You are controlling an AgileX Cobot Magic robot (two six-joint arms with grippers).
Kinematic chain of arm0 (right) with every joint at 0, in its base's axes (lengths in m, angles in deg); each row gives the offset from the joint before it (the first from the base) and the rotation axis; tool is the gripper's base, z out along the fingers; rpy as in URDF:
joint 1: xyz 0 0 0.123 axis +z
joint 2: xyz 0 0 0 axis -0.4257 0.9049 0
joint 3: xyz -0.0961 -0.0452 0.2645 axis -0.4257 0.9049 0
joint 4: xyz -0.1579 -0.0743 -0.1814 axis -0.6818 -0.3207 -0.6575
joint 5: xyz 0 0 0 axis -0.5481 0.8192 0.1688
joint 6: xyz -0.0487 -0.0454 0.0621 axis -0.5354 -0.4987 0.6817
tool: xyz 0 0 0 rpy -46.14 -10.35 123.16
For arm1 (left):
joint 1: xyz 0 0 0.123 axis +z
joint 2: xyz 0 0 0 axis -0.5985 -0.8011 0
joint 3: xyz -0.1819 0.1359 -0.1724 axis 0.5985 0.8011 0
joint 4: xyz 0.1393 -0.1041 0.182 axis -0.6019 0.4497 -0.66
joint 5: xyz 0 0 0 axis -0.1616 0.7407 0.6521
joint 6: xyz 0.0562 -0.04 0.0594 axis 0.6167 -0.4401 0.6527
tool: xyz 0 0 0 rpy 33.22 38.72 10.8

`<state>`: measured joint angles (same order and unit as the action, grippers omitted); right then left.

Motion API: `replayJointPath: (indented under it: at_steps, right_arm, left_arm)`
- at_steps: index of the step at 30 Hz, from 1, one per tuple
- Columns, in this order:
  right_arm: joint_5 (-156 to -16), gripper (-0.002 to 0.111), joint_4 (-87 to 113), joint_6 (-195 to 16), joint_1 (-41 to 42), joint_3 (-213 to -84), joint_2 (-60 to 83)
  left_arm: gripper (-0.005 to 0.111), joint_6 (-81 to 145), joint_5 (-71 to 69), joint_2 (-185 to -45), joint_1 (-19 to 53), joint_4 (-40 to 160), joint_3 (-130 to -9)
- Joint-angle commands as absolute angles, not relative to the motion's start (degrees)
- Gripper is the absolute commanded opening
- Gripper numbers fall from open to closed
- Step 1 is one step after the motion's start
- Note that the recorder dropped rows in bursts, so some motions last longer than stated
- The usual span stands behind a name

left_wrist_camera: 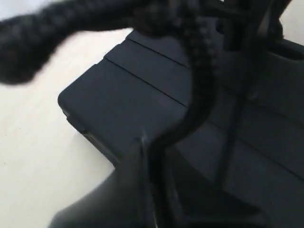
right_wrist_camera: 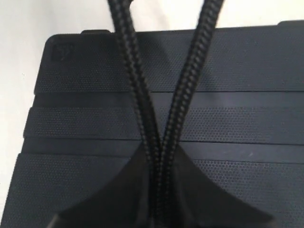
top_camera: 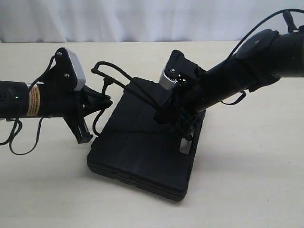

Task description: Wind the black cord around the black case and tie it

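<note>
The black case (top_camera: 142,152) lies flat mid-table, its ribbed top showing in both wrist views (left_wrist_camera: 142,95) (right_wrist_camera: 237,61). The black cord (top_camera: 111,71) loops from the case's far left edge across its top. My left gripper (top_camera: 107,100) hovers at the case's left edge, shut on a strand of the black cord (left_wrist_camera: 202,80) that rises from between its fingers. My right gripper (top_camera: 173,111) is over the case's right half, shut on two strands of the black cord (right_wrist_camera: 187,85) that run side by side from its jaws and spread apart.
The case's slot-shaped handle hole (top_camera: 185,145) shows by its right edge. Thin robot wires (top_camera: 19,137) hang below the left arm. A white curtain (top_camera: 142,19) backs the pale table (top_camera: 247,180).
</note>
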<state>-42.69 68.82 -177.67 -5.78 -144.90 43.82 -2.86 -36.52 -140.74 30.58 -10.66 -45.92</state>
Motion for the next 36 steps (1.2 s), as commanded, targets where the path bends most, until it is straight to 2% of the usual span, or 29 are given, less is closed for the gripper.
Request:
replayJointPath:
  at_steps: [1,9,14,17,23,29,32,36]
  right_arm:
    - [-43.5,0.004,68.8,-178.2,-5.7,-144.7,44.3]
    - [-44.0,0.004,69.2,-178.2,-5.7,-144.8,41.0]
    - [-43.1,0.004,69.5,-177.7,-5.7,-144.8,39.6]
    - [-43.5,0.004,68.9,-177.7,-5.0,-144.2,39.7]
    - [-54.2,0.004,64.8,-176.8,-0.6,-141.1,39.7]
    - [-58.9,0.005,64.5,-173.9,-0.3,-139.7,39.7]
    - [-61.0,0.014,64.1,-173.9,-0.3,-138.8,39.7]
    - [-60.9,0.039,64.1,-171.2,-0.3,-138.7,39.7]
  left_arm:
    - [0.0,-6.5,-36.0,-140.4,30.1,-10.7,-47.2]
    - [0.0,-6.5,-23.9,-140.6,30.1,-11.1,-47.2]
    - [0.0,-6.5,-22.9,-140.6,30.1,-12.2,-47.2]
    - [0.0,-6.5,-24.2,-140.6,30.1,-12.2,-47.6]
    - [0.0,-6.9,-34.4,-140.6,30.1,-12.1,-48.4]
    - [0.0,-8.4,-35.8,-140.6,30.1,-11.1,-48.4]
    - [0.0,-8.9,-38.3,-140.6,30.1,-9.1,-48.4]
    - [0.0,-10.5,-39.2,-140.6,30.1,-9.1,-48.4]
